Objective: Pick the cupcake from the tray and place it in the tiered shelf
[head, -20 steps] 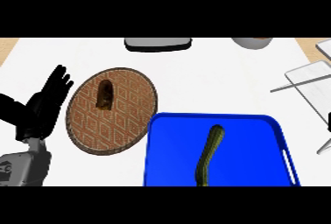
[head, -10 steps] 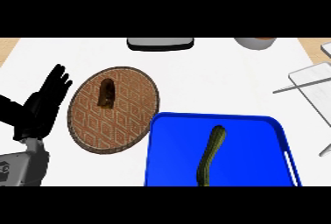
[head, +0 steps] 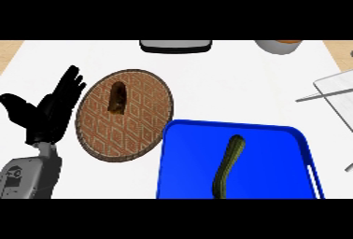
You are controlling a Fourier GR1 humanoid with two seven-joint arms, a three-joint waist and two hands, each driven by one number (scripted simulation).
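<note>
1. Look for the cupcake first: you will not find an obvious one. The blue tray (head: 180,158) at the lower middle carries only a long, bent, olive-green thing (head: 228,167), lying lengthwise near its centre. It reads more like a thin vegetable than a cupcake.
2. The nearest candidate is the small brown upright item (head: 118,97) on the round woven mat (head: 138,135), just left of the tray. I cannot tell whether it is the cupcake; it stands on the mat's upper half, not on the tray.
3. The mat's lower right edge meets the tray's upper left corner, so the two sit close and either item would be within one short reach, in my judgement.
4. Your left hand (head: 47,112) shows at the left edge, just beside the mat, fingers straight and spread upward, grasping nothing. It looks parked there to leave the work area free.
5. Your right hand is not visible at all.
6. The grey wire-and-panel frame (head: 331,91) at the right edge is probably the tiered shelf, well apart from the tray; only part of it shows.
7. Along the tabletop's (head: 228,79) far edge sit a dark-rimmed grey object (head: 175,45) and a bowl-like vessel (head: 278,45), both cropped and away from the job.
</note>
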